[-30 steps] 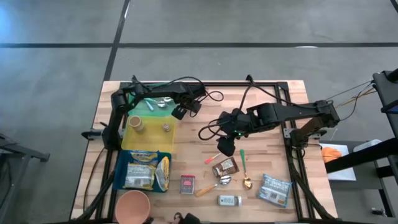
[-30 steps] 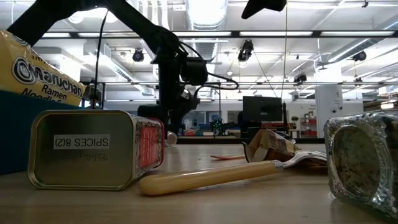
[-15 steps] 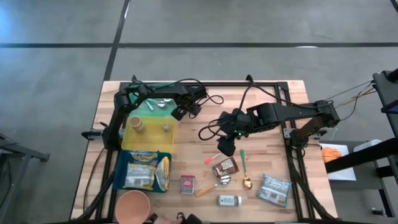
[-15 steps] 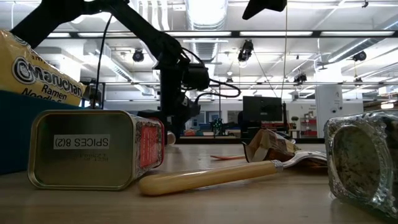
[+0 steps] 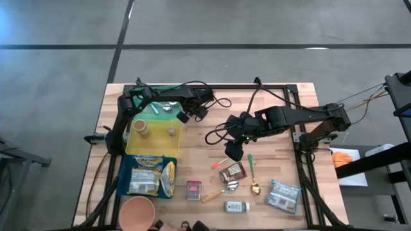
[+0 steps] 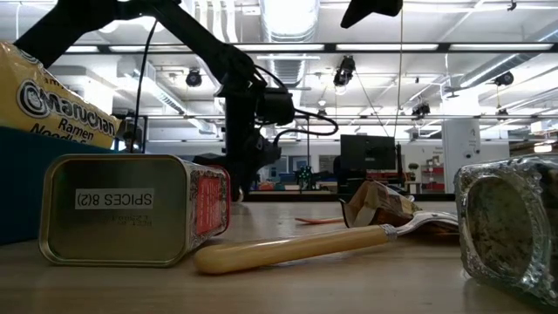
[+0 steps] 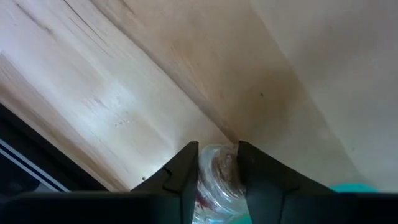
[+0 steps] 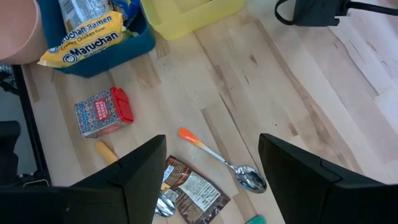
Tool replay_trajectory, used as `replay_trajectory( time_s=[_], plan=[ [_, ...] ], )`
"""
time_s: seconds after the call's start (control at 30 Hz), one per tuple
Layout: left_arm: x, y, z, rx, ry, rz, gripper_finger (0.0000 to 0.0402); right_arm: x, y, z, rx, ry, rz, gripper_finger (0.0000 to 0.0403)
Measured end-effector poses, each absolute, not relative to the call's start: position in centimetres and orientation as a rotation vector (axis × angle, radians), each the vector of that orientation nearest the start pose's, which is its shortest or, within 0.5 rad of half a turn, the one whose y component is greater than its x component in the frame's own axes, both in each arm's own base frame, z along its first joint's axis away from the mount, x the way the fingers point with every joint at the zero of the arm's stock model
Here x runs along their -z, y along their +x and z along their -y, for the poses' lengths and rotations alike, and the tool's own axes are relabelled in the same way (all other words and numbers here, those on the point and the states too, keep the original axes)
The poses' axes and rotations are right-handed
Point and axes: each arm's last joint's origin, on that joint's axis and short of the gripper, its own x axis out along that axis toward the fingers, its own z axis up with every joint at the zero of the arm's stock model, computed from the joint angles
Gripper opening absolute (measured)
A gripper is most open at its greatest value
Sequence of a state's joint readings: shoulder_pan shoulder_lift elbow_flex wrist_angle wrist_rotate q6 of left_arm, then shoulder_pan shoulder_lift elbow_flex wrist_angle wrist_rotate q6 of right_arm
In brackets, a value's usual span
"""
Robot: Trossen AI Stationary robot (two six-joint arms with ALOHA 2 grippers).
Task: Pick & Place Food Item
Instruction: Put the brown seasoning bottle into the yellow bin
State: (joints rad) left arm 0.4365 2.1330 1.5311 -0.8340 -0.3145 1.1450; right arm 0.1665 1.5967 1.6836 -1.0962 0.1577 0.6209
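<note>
Pincer on my left arm (image 7: 213, 167) clamps a small clear jar (image 7: 214, 180) between its fingers, low over the table beside the yellow bin. I judge the grasp underway; next comes lifting. My right pincer (image 8: 211, 177) waits wide.

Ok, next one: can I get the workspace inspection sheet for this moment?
Surface: wooden table, no spills seen.
Job's things: small jar in the yellow bin; ramen packets in the blue bin.
Clutter: spice tin, green spoon, shaker, pink bowl.
Grippers: left gripper closing on another small jar; right gripper open, empty, above the table.
Cables: black cables looped between the arms.
Surroundings: grey floor.
</note>
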Motion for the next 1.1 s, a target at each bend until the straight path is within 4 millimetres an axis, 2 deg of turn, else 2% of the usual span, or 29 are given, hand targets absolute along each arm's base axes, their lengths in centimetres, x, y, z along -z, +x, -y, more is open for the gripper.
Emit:
replay_trajectory(
  time_s=[0.2, 0.4, 0.63, 0.77, 0.97, 1.03, 1.1],
  plan=[
    [-14.3, 36.9, -17.6, 0.283, 0.793, -1.620, 0.0055, -36.7, 31.3, -4.8, 0.299, 0.406, -0.957, 0.0255],
    [-14.3, 37.4, -16.0, 0.309, 0.756, -1.596, 0.0004, -36.7, 31.3, -4.8, 0.298, 0.406, -0.957, 0.0255],
    [-15.4, 38.4, -12.6, 0.303, 0.743, -1.559, 0.0003, -36.7, 31.3, -4.8, 0.297, 0.402, -0.957, 0.0255],
    [-16.8, 38.8, -11.1, 0.215, 0.692, -1.520, 0.0003, -36.7, 31.3, -4.8, 0.299, 0.403, -0.955, 0.0255],
    [-19.6, 39.7, -11.6, -0.080, 0.491, -1.409, 0.0007, -36.7, 31.4, -4.8, 0.299, 0.402, -0.954, 0.0255],
    [-20.3, 39.8, -12.2, -0.123, 0.536, -1.406, 0.0019, -36.7, 31.4, -4.8, 0.298, 0.401, -0.954, 0.0255],
    [-20.4, 39.6, -12.6, -0.108, 0.654, -1.444, 0.0039, -36.7, 31.4, -4.8, 0.298, 0.399, -0.954, 0.0255]
  ],
)
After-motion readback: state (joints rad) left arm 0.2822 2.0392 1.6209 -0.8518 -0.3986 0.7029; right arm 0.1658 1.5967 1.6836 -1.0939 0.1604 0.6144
